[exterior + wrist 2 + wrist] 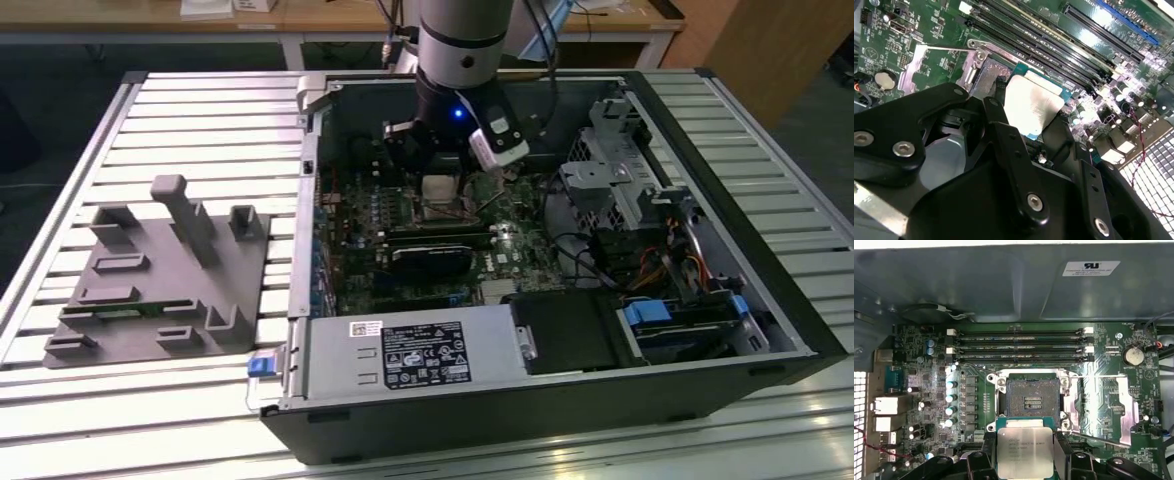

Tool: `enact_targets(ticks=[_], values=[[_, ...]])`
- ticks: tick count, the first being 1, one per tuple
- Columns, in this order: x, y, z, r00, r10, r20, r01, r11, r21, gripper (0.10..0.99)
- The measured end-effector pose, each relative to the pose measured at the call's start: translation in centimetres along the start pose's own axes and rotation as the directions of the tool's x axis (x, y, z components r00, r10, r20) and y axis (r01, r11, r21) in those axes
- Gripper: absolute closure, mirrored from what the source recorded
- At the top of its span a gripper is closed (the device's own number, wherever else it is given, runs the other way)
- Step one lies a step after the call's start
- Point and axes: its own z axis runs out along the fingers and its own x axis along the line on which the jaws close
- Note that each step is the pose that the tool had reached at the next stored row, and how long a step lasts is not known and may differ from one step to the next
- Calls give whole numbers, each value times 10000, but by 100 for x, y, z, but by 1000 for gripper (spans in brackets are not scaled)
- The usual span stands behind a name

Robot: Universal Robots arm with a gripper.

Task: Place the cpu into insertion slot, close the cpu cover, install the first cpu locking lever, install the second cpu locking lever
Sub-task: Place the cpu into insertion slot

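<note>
Slatted table point(200, 110), open computer case point(534, 412): insertion slot point(1032, 401) uncovered; hand point(1025, 463) grips cpu point(1025, 450) nearby.

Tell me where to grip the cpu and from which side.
Take the cpu by two opposite side edges, coming from above its flat metal top. It is a thin square, and its underside must stay free for the insertion slot. The fingers flank it that way.

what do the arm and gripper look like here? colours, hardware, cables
The arm is a silver-grey tube with a black ring, then a black wrist with a blue light and a white module; dark cables run alongside. The gripper is matte black linkage plates with silver screws.
</note>
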Motion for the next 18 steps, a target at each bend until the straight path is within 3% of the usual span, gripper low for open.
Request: enact_targets(ticks=[5, 10, 14, 18], values=[[0, 0, 0, 10000, 58, 4, -58, 10000, 0, 545], [-1, 0, 8, 9962, 871, 77, -871, 9962, -22, 545], [0, -1, 15, 9873, 1583, 139, -1583, 9874, -43, 545], [-1, -2, 24, 9731, 2297, 201, -2296, 9733, -69, 545]])
